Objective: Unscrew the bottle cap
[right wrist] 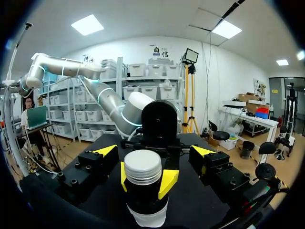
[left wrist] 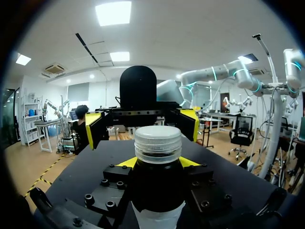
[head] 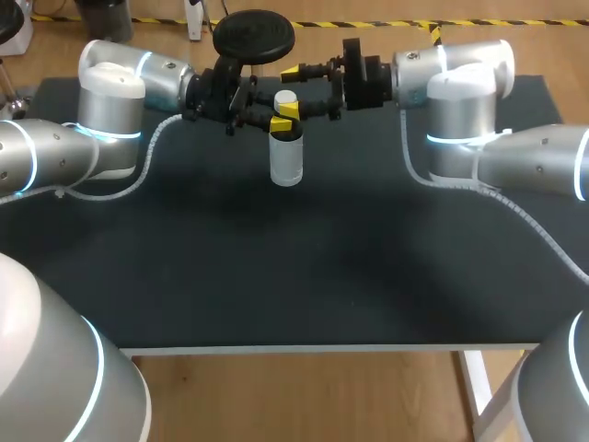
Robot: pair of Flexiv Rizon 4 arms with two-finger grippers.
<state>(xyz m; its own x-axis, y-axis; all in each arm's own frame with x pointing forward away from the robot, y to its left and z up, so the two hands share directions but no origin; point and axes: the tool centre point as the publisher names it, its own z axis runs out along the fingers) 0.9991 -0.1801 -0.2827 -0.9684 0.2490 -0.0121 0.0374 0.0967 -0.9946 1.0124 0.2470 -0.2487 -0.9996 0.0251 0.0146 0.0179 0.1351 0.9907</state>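
A dark bottle point(head: 286, 158) with a white label stands upright at the back middle of the table, topped by a white ribbed cap point(head: 286, 98). My left gripper point(head: 280, 119) comes in from the left and is shut on the bottle's dark shoulder just under the cap. Its yellow tips press both sides of the bottle point(left wrist: 157, 191) below the cap point(left wrist: 157, 143). My right gripper point(head: 291, 90) comes in from the right at cap height and stands open. Its fingers point(right wrist: 105, 153) flank the cap point(right wrist: 142, 168) with wide gaps, touching nothing.
The dark table mat point(head: 294, 267) stretches bare from the bottle to the front edge point(head: 331, 348). White cables point(head: 152, 152) hang along both arms near the back corners. The two wrists face each other closely over the bottle.
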